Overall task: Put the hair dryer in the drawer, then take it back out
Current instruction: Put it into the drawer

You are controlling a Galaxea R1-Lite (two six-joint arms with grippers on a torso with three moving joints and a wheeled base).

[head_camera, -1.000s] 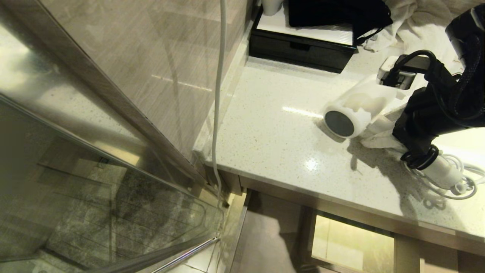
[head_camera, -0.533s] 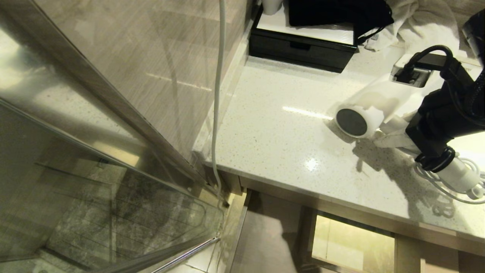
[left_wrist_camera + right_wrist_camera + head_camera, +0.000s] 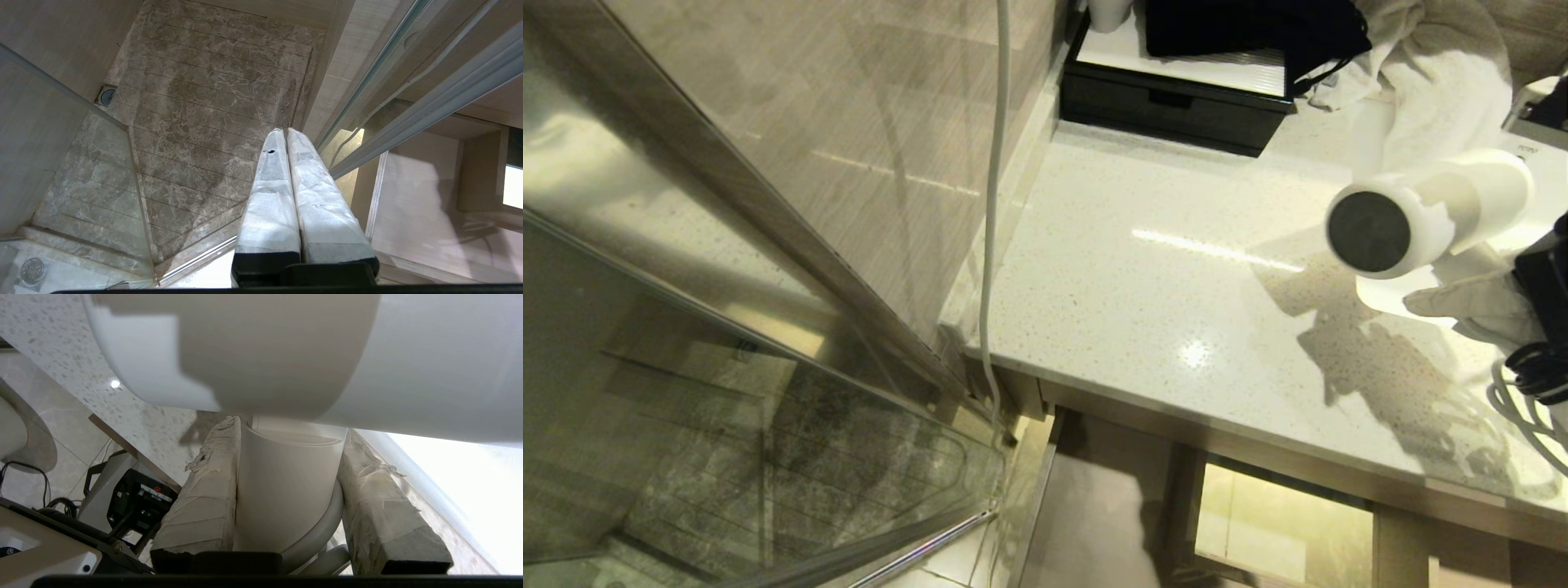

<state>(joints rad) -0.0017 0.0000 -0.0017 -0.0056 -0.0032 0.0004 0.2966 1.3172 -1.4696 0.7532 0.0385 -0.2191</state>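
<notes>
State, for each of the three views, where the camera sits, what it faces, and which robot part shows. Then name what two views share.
Head view: on the head, looking down at the counter and lifted hair dryer; right arm at the edge.
Left wrist view: behind the shut left gripper, facing a tiled floor.
Right wrist view: behind the right gripper, shut on the dryer's handle.
Shared: head and right wrist views both show dryer and counter.

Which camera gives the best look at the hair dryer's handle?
The right wrist view. There the hair dryer's handle fills the middle, squeezed between the right hand's two wrapped fingers. The head view shows the hair dryer's barrel and dark round end, but hardly any handle. The left wrist view shows none of it.
</notes>
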